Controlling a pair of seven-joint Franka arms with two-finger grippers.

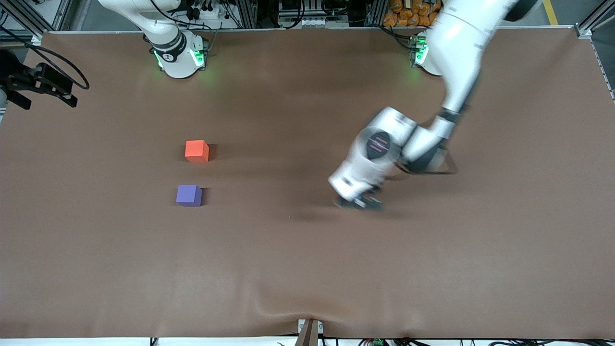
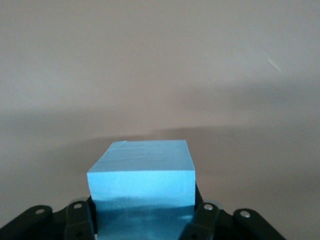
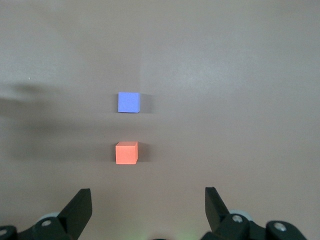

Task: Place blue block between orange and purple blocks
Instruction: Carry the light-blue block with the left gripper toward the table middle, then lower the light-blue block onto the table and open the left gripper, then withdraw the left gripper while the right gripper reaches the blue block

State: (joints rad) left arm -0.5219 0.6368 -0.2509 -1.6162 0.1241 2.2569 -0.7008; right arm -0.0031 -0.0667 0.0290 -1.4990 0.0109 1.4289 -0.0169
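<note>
Left arm carrying blue block; orange and purple blocks waiting, right arm idle.

Item 1, blue block [image 2: 142, 185]: clamped between the fingers of the left gripper [image 1: 359, 203], held over bare brown table [image 1: 307, 269] toward the left arm's end, well apart from the other two blocks. Grip sits high on the block's sides, leaving its bottom free, which suits a straight set-down. Item 2, orange block [image 1: 197, 151], and item 3, purple block [image 1: 189, 195]: resting on the table toward the right arm's end, purple nearer the front camera, with a narrow gap between them. Item 4, right gripper [image 3: 148, 210]: fingers spread, empty, waiting high above the table with both blocks in its wrist view.
</note>
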